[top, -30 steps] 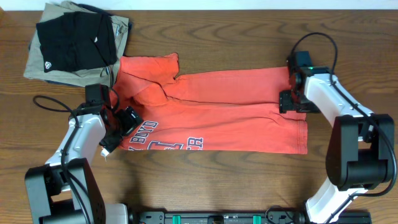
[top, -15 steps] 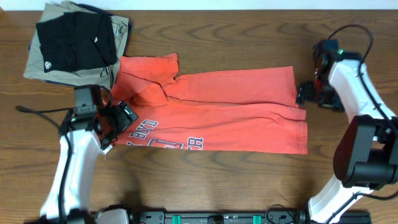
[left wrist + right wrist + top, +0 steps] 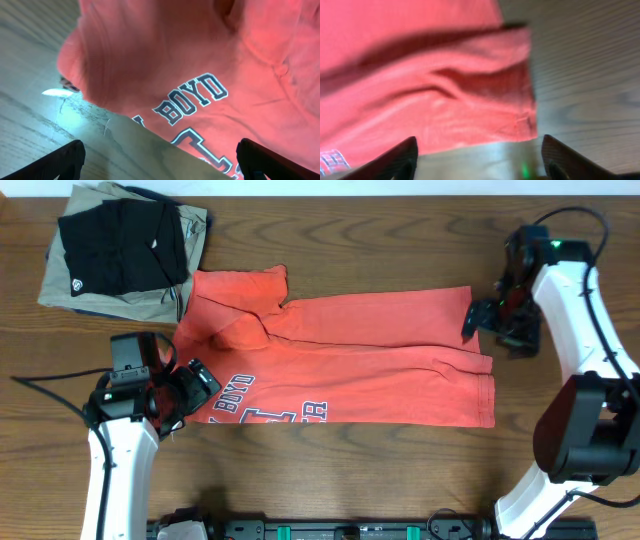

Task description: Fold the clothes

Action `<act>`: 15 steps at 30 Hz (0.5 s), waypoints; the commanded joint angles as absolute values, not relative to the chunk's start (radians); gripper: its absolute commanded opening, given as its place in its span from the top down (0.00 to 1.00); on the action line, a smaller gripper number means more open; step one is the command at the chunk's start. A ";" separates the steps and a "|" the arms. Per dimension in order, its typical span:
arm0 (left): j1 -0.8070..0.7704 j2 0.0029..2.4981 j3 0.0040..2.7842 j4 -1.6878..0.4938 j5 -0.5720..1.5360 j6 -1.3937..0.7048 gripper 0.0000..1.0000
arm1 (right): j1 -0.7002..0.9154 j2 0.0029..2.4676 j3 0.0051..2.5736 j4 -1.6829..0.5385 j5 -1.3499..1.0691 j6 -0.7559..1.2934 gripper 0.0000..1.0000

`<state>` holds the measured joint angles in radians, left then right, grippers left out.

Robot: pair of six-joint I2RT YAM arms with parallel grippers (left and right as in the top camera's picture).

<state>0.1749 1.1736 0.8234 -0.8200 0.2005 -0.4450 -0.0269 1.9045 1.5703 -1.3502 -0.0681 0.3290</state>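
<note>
Loosely folded, the red-orange T-shirt lies rumpled; left tool, right tool both agape.

Robotics lab bench, seen from above. Marked as such by a white-and-black left arm and right arm mounted at one edge of a wood-grain table. Loose black cables trailing, a red-orange T-shirt spread flat between.

Both arms backed off the shirt

L gripper has lifted up above the T-shirt's left side, still near the lettering. R gripper has come off the right hem (it sat on the cloth before), swung out over bare table, then eased back to just beside the hem's far corner, fingers apart.
</note>
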 commanded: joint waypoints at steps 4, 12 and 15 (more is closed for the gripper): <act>0.177 1.301 0.817 -0.825 0.262 -0.351 0.11 | 0.068 1.902 1.387 -1.248 -0.140 0.339 0.97; 0.177 1.420 0.817 -0.828 0.262 -0.351 0.14 | 0.114 1.902 1.184 -1.024 -0.150 0.384 0.98; 0.178 1.409 0.817 -0.829 0.261 -0.352 0.09 | 0.097 1.902 1.122 -0.950 -0.146 0.401 0.98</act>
